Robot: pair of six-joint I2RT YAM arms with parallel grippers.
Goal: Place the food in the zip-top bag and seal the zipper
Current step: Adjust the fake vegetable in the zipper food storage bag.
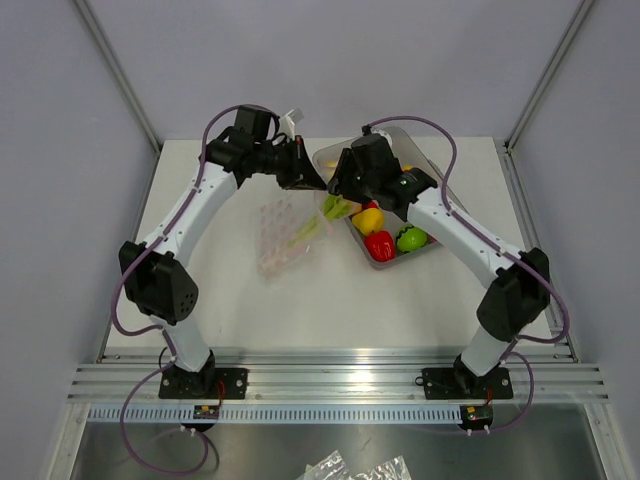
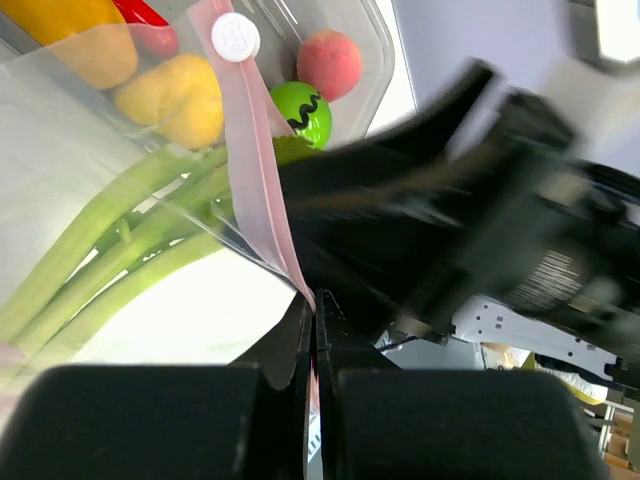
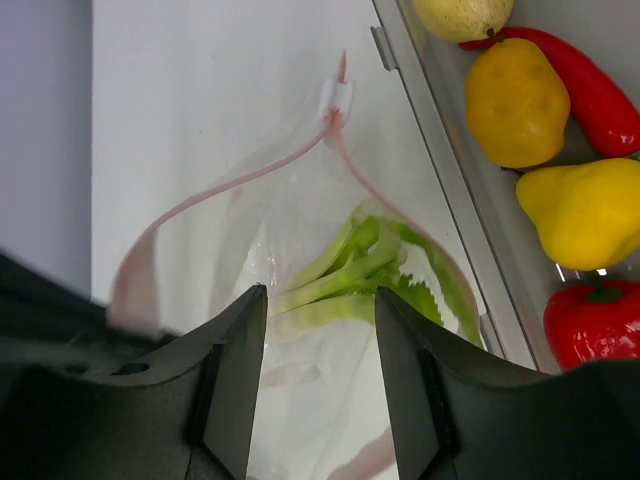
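Clear, limp film forms the zip-top bag (image 1: 285, 235), lying on the white table (image 1: 230, 300) just beside the grey tray (image 3: 440, 170), its mouth held in an open loop. The left gripper (image 2: 312, 310) pinches the pink zipper (image 2: 255, 180); a leafy green stalk (image 3: 345, 265) already lies inside. The right gripper (image 3: 320, 385) hangs half open and empty above the mouth. Glossy, rounded pieces like the yellow potato (image 3: 515, 100) will likely slip, so grasp each across its middle and keep the mouth taut

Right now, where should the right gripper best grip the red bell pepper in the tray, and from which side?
Probably its round body, from straight above: the red bell pepper sits in the tray corner, walls and other food crowding it, so sideways approaches look blocked.
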